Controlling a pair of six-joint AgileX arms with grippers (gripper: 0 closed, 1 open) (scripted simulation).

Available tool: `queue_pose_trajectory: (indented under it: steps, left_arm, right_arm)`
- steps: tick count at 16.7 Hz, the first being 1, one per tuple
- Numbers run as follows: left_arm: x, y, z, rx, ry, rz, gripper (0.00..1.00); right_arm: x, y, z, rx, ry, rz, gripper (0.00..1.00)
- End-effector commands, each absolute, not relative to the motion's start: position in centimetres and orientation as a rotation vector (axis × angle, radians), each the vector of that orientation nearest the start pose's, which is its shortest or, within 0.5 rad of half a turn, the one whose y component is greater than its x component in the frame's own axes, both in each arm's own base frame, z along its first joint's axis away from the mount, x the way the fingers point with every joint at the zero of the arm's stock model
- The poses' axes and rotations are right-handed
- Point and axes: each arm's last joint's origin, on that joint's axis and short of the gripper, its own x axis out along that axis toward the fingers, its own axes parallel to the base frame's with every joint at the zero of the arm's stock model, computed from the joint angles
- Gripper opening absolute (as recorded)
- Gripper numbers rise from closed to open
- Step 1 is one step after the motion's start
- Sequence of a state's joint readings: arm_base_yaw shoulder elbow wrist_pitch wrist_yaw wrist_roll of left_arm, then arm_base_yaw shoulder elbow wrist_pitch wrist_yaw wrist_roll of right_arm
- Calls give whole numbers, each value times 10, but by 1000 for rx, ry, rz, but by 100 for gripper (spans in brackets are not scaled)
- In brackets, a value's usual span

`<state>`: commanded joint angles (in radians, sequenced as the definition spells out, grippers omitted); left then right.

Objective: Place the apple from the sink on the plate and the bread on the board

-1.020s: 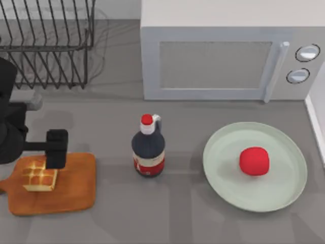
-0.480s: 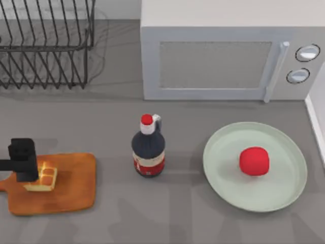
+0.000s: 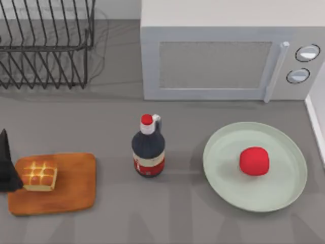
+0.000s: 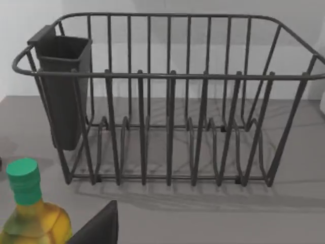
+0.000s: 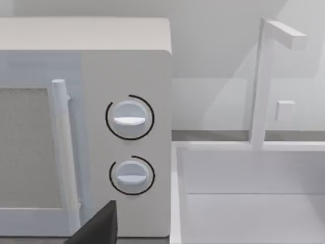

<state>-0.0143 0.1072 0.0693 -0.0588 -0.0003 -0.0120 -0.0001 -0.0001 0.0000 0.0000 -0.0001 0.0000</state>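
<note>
The red apple lies on the pale green plate at the right of the table. The golden-brown bread sits on the left part of the wooden board at the front left. My left gripper is a dark shape at the table's far left edge, beside the board and apart from the bread. A dark part of it shows in the left wrist view. A dark part of my right gripper faces the microwave and the white sink.
A dark bottle with a red cap stands between board and plate. The microwave spans the back, with a wire dish rack at the back left. A yellow bottle with a green cap stands near the rack.
My left gripper has drawn away to the left from above the bread to the table's edge. The bread stays on the board, and the apple and plate have not moved.
</note>
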Motion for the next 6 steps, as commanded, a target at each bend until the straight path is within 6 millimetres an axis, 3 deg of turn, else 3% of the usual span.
queue_pose_trajectory:
  steps: [6]
  left_arm:
    - [106, -1, 160, 0, 0, 0, 100]
  right_arm:
    - [106, -1, 160, 0, 0, 0, 100]
